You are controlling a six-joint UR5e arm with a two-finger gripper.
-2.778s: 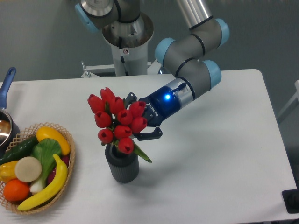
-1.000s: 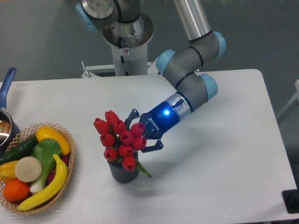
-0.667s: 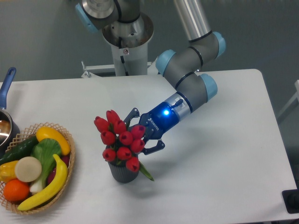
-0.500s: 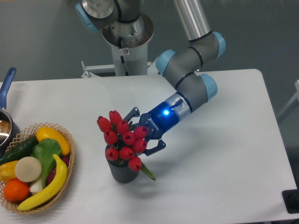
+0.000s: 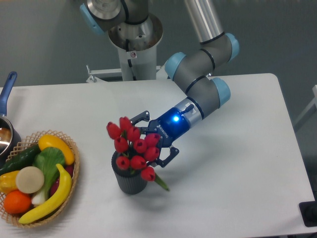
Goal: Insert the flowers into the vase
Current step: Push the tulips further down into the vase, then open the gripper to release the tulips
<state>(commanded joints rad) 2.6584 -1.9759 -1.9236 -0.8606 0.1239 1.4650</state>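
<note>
The flowers (image 5: 132, 147), a tight bunch of red tulip buds, stand with their stems down in the vase (image 5: 130, 181), a short dark grey ribbed cylinder left of the table's middle. One green leaf (image 5: 161, 182) sticks out over the vase's right rim. My gripper (image 5: 150, 141) reaches in from the right at the height of the buds. Its fingers are spread, one behind and one to the right of the bunch, and it looks open. The buds hide the stems and the fingertips' inner faces.
A woven basket (image 5: 74, 171) of fruit and vegetables sits at the left front of the white table (image 5: 237, 178). A pot with a blue handle (image 5: 7, 89) pokes in at the left edge. The arm's base (image 5: 134, 44) stands behind the table.
The bunch went down into the vase, then swung a little to the right. The gripper followed it down and its fingers have spread apart.
</note>
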